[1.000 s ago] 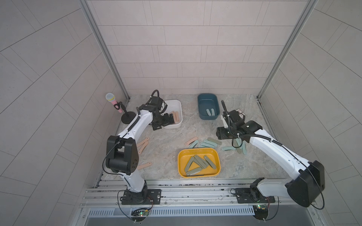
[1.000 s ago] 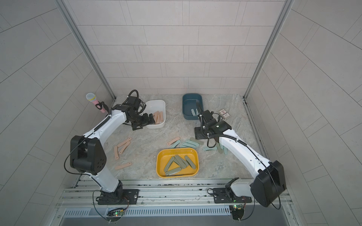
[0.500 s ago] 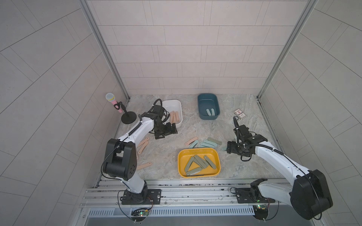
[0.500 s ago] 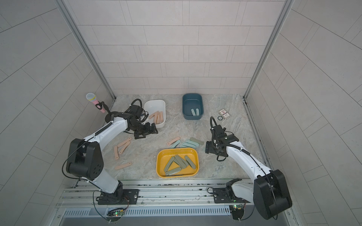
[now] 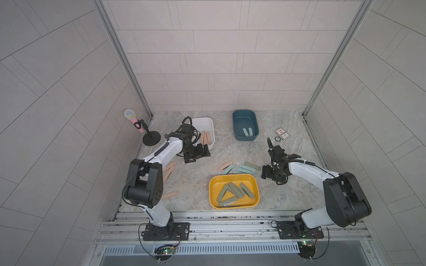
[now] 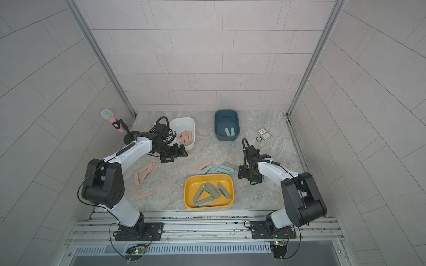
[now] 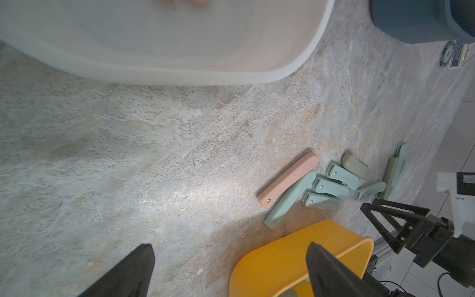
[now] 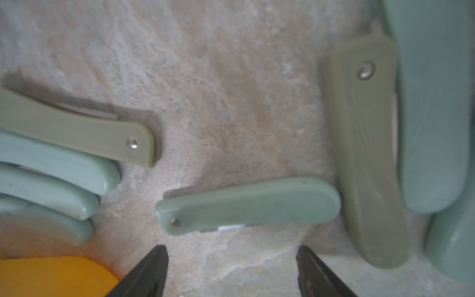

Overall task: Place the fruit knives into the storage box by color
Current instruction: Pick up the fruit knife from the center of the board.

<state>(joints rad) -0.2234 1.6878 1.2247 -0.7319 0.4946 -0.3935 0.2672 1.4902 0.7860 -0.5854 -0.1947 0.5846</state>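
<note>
Pale teal plastic folding fruit knife lies flat on mottled stone-look tabletop, just in front of right gripper, jaws apart, empty. Prob. light, stiff, glossy so slippery; pinch across mid-handle. Slightly curved, round-ended, rivet at one end. Left gripper also spread, holding nothing.

Fruit knives lie just behind the nearest storage box
</note>
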